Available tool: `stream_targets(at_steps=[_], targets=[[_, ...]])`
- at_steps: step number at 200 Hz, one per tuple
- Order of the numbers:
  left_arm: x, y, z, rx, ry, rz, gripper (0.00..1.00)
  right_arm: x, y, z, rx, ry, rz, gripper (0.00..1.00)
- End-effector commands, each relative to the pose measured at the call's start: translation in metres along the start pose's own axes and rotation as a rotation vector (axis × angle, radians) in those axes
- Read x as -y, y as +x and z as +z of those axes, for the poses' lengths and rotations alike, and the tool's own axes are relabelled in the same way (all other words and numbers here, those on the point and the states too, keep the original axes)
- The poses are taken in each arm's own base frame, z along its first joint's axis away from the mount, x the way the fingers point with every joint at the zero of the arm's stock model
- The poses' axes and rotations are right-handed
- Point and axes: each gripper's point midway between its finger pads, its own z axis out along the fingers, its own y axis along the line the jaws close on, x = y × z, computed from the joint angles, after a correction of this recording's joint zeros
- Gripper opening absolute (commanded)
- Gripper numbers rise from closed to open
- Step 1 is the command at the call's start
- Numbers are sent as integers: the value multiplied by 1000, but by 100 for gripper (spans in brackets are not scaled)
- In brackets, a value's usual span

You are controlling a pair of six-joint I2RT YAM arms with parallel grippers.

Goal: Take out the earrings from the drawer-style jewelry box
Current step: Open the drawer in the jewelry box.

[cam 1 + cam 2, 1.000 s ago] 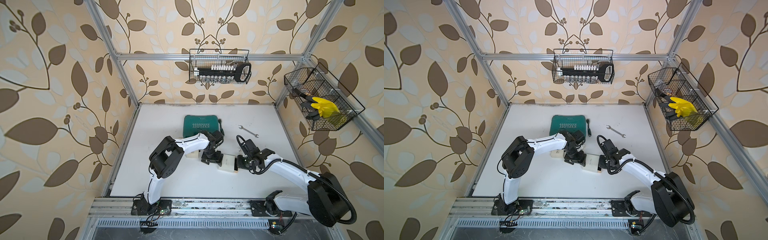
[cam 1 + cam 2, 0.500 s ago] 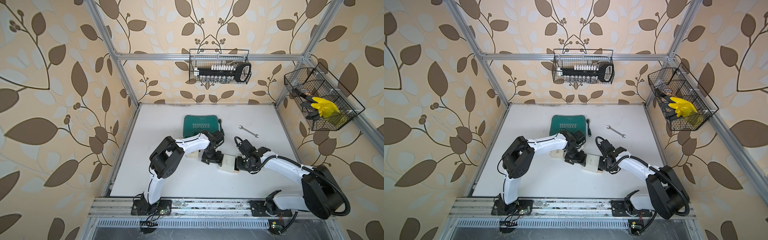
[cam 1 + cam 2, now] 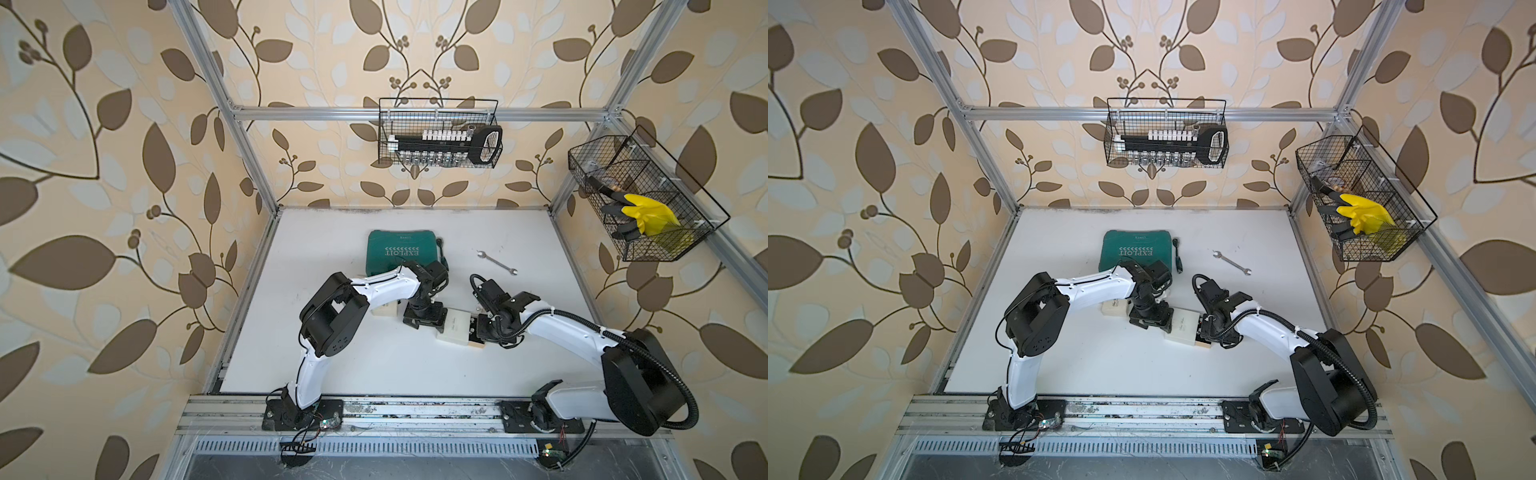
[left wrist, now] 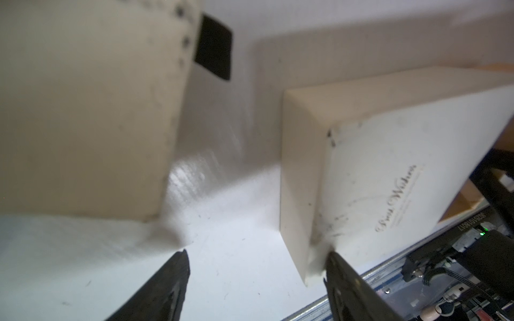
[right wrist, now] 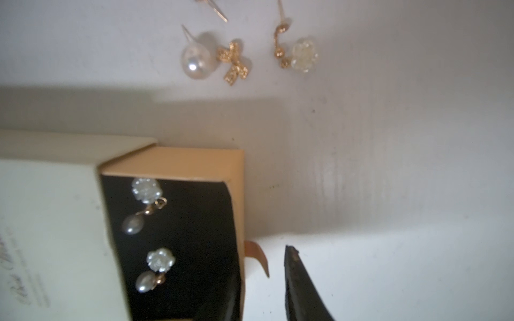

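Your R gripper [image 5: 262,261] is a bit open, holding nothing, jaws either side of the front wall of the drawer [image 5: 178,161]. Two earrings [image 5: 157,266] lie inside on its black pad [image 5: 194,222], just past that wall; R arm's nearest

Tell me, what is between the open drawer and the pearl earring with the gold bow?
Nothing but bare white table, partly in shadow. The right wrist view shows the stretch from the drawer to the pearl-and-bow earring with no object on it.
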Motion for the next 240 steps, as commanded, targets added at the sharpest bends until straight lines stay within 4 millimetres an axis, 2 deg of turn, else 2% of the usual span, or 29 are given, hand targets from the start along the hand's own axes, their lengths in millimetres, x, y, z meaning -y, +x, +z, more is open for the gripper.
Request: stream_targets(at_steps=[1, 103, 138, 188, 240], targets=[[-89, 22, 36, -88, -375, -69, 78, 26, 11, -1, -29, 113, -2, 30], [-88, 22, 36, -86, -373, -69, 78, 27, 9, -2, -19, 118, 7, 30], [-84, 21, 38, -82, -371, -61, 78, 11, -6, -17, 85, -7, 9, 36], [-79, 18, 38, -70, -370, -47, 78, -12, -25, -48, 231, -188, 10, 37], [-76, 16, 36, -64, -361, -42, 78, -42, -22, -34, 156, -274, -58, 37]])
